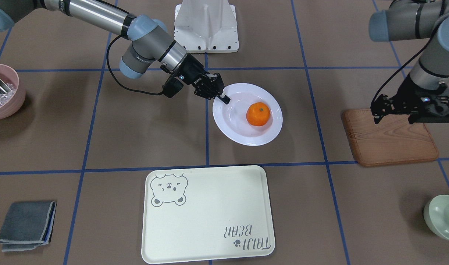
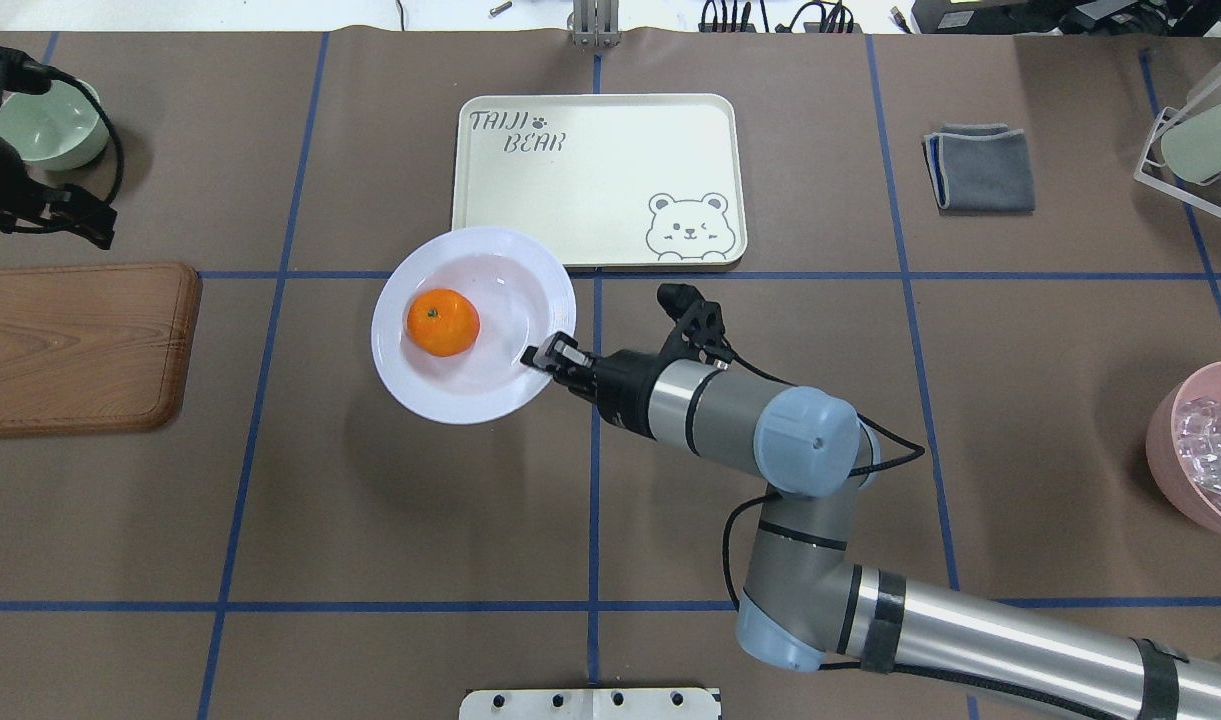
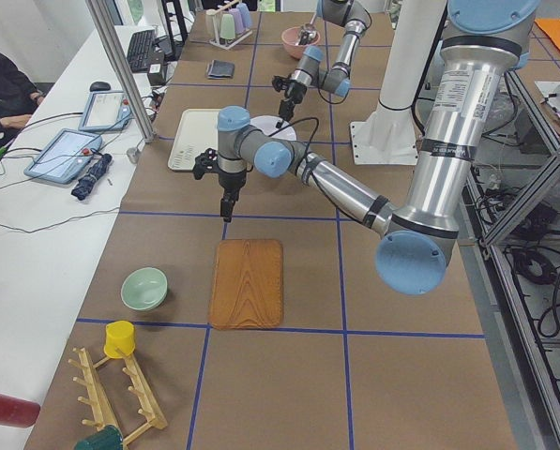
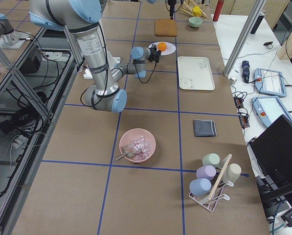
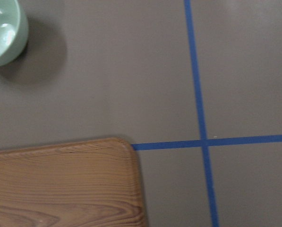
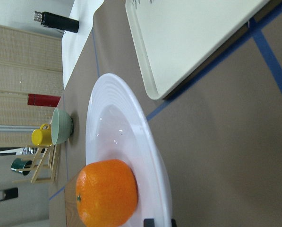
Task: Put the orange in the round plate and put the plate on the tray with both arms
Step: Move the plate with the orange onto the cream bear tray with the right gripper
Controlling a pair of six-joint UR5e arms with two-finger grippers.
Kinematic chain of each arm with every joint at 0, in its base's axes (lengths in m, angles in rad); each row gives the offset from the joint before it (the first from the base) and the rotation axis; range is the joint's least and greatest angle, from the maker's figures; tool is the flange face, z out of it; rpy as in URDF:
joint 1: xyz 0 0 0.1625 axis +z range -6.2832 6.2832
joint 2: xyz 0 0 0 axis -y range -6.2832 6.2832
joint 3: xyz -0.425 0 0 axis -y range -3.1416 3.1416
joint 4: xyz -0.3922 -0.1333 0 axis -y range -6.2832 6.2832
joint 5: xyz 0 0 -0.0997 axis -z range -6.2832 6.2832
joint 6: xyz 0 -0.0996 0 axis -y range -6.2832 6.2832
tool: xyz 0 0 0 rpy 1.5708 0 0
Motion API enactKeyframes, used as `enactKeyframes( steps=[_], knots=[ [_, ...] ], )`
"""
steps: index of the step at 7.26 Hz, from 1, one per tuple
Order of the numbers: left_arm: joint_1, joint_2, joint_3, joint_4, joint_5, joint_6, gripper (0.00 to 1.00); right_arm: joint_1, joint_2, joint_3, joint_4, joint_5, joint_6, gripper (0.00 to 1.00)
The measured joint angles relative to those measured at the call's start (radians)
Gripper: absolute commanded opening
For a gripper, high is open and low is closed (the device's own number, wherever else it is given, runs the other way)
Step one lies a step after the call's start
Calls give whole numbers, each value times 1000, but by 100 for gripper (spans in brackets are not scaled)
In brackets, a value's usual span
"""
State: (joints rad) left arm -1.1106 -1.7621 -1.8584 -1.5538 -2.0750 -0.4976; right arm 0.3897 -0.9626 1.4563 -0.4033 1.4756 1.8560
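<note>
Pinching round plate rim — right hand outstretched, low

The brown surface, gridded with blue tape, carries a tray, a wooden board, a grey cloth, a pink bowl and a green bowl.

— What lies on the brown surface with its blue tape lines?
— A wooden board, a pale-green bowl near it, a folded grey cloth, and a pink bowl holding clear cubes and a metal utensil.
</note>
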Motion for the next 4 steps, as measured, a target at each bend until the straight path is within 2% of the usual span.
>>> enactKeyframes(
  steps=[2,4],
  knots=[
    [-41,22,26,-5,-10,78,98,107,88,-39,-207,-1,80,0],
    [-49,24,30,-5,-10,88,98,201,189,-195,-268,20,228,0]
  ],
)
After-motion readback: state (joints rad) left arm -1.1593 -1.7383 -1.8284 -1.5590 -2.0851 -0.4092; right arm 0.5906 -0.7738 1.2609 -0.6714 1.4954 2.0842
